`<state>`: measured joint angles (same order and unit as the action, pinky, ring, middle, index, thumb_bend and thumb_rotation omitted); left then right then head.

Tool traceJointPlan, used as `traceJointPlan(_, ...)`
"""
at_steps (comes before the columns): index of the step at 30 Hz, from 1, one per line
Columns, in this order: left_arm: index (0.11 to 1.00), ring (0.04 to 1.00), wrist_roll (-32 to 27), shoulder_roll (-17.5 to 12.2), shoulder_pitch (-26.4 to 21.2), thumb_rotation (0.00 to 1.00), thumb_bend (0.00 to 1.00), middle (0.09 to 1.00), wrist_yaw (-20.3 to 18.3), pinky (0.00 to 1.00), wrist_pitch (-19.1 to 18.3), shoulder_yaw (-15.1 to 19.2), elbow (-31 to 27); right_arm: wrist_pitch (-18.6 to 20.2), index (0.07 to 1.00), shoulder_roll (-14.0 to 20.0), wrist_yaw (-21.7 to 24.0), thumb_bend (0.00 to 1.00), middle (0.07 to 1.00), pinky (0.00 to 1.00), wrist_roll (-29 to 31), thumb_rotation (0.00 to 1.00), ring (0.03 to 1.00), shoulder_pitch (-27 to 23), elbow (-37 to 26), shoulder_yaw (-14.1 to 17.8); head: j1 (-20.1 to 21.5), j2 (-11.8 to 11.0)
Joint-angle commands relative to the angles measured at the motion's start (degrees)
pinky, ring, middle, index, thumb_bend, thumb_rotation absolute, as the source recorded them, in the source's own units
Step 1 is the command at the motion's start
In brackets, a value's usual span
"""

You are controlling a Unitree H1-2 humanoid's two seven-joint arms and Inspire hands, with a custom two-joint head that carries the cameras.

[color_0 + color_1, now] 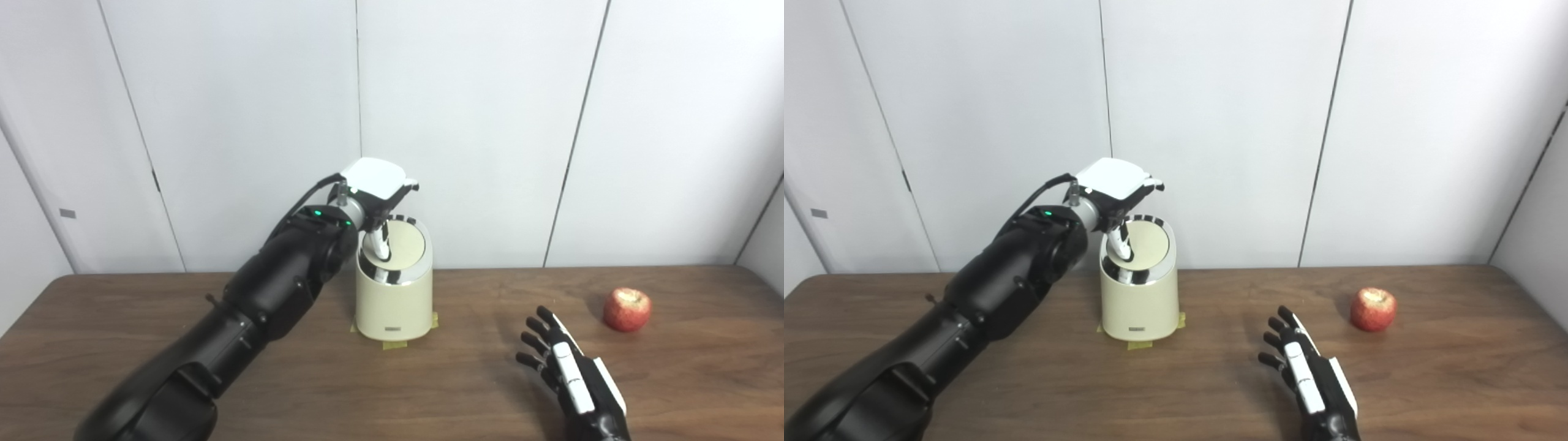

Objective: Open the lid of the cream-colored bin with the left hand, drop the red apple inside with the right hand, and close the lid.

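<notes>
Our left robot hand [376,190] sits over the cream-colored bin [395,300], one finger [383,242] pressing down on its tilted lid [398,245]; it grips nothing. Our right robot hand [566,361] hovers above the surface [122,318], fingers spread, empty, near the red apple [626,309] standing apart to its right.

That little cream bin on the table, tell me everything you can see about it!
The cream-colored bin is a small rounded tub, plastic by its look, standing upright on the brown table near the back wall. A shiny chrome ring runs round its slanted top, framing a round cream lid that faces forward. A small label sits low on its front. Yellow tape peeks from under its base. The left hand sits over the top, its fingers reaching down onto the lid. The lid looks closed or barely pressed.
</notes>
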<state>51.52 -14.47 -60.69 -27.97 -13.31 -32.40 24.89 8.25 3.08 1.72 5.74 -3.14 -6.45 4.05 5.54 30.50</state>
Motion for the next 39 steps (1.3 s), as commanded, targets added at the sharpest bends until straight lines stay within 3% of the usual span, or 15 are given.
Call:
traceJointPlan(1,0.917,0.968,-1.8,-0.6,-2.2,0.12,0.94,0.947,-1.9,0.98,-1.9,2.1,-3.2,-1.0,0.940,0.2,0.0,0.56,0.917,0.79,0.2,0.85,0.887,-1.7,-2.6,0.2,0.1,0.1)
traceJointPlan(3,0.909,0.939,-3.8,-1.3,-2.5,0.09,0.92,0.950,-3.8,0.86,-3.9,4.8,-5.8,-1.0,0.940,0.4,-0.1,0.56,0.915,0.79,-0.3,0.86,0.888,-1.7,-2.6,0.1,0.1,0.2)
traceJointPlan(7,0.905,0.885,-7.8,-2.5,-2.0,0.05,0.89,0.931,-5.1,0.72,-7.3,10.4,-10.7,-0.4,0.937,0.4,-0.2,0.56,0.912,0.80,-0.3,0.86,0.887,-1.7,-2.8,0.2,0.0,0.4)
traceJointPlan(12,0.854,0.781,-12.6,-2.3,2.8,0.10,0.73,0.832,0.3,0.65,-9.2,17.8,-15.6,-1.0,0.937,0.7,0.0,0.57,0.910,0.80,-0.2,0.87,0.886,-1.9,-2.0,0.4,0.0,0.4)
traceJointPlan(16,0.820,0.760,-15.3,-0.9,9.0,0.10,0.67,0.819,4.7,0.62,-10.3,21.8,-19.0,-0.4,0.929,0.9,0.0,0.57,0.909,0.80,-0.6,0.87,0.888,-1.9,-2.9,0.1,0.2,0.5)
traceJointPlan(19,0.810,0.766,-18.3,0.2,13.2,0.15,0.57,0.821,7.6,0.65,-10.4,24.5,-20.8,-0.2,0.925,0.9,0.0,0.56,0.907,0.79,-0.7,0.86,0.887,-1.6,-3.5,0.1,0.3,0.6)
traceJointPlan(22,0.810,0.765,-21.0,1.9,16.9,0.16,0.54,0.814,11.1,0.67,-10.7,27.4,-22.5,0.3,0.923,0.8,-0.1,0.56,0.906,0.80,-0.3,0.85,0.887,-1.4,-4.0,0.2,0.4,0.9)
traceJointPlan(29,0.815,0.777,-26.1,3.3,23.7,0.18,0.45,0.810,15.1,0.68,-11.3,31.6,-27.3,0.0,0.918,1.6,0.0,0.57,0.900,0.81,-0.6,0.85,0.883,-1.5,-3.6,0.6,0.4,1.2)
traceJointPlan(33,0.849,0.810,-32.8,4.0,28.4,0.30,0.40,0.831,15.5,0.73,-10.5,34.6,-30.1,-0.2,0.914,2.1,0.1,0.56,0.901,0.82,-0.5,0.80,0.887,-1.7,-3.7,0.7,0.5,1.2)
traceJointPlan(37,0.883,0.836,-38.9,4.3,33.6,0.64,0.45,0.862,14.6,0.80,-9.8,36.2,-32.4,-0.9,0.912,2.6,-0.2,0.51,0.897,0.78,-1.6,0.67,0.872,-1.7,-3.9,0.4,0.8,1.1)
traceJointPlan(39,0.895,0.849,-41.1,4.2,35.7,0.73,0.48,0.879,14.7,0.82,-8.1,36.2,-32.8,-0.9,0.914,2.6,-0.1,0.52,0.899,0.77,-1.2,0.56,0.871,-1.8,-4.1,0.7,0.8,1.1)
